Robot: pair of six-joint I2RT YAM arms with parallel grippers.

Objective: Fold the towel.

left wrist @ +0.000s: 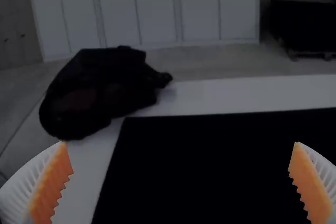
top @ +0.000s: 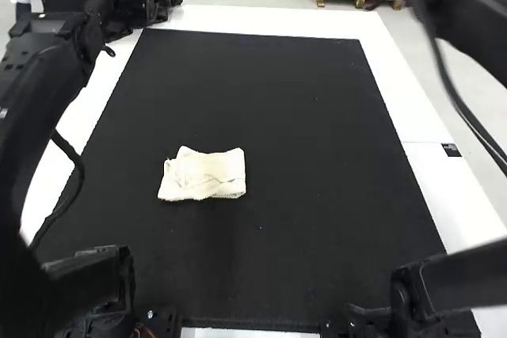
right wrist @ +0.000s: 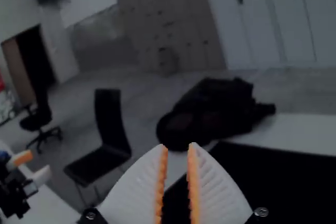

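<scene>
Well, towel: the cream towel [top: 207,175] lies flat on the black mat [top: 269,100], left of its middle, folded into a small, roughly oblong packet; the number of folds I can't tell.
Towel edges: the far edge dips between two corners, the left side is uneven, and layers show along the near edge.
Towel top: creased, with a fold line running across it.
Left gripper [left wrist: 180,142]: spread wide, nothing between its orange pads [left wrist: 51,184].
Right gripper [right wrist: 178,145]: almost together, just a narrow gap between the pads [right wrist: 193,187], and nothing held.
Left arm [top: 40,93]: along the mat's left side, apart from the towel.
Right arm [top: 467,13]: on the right, well apart from the towel.
Mat: spread over the white table [top: 428,187], whose surface shows around it.
Bundle: a black bundle [left wrist: 105,87] sits at the table's far left corner.
Label: a small black label [top: 451,150] on the table, right of the mat.
</scene>
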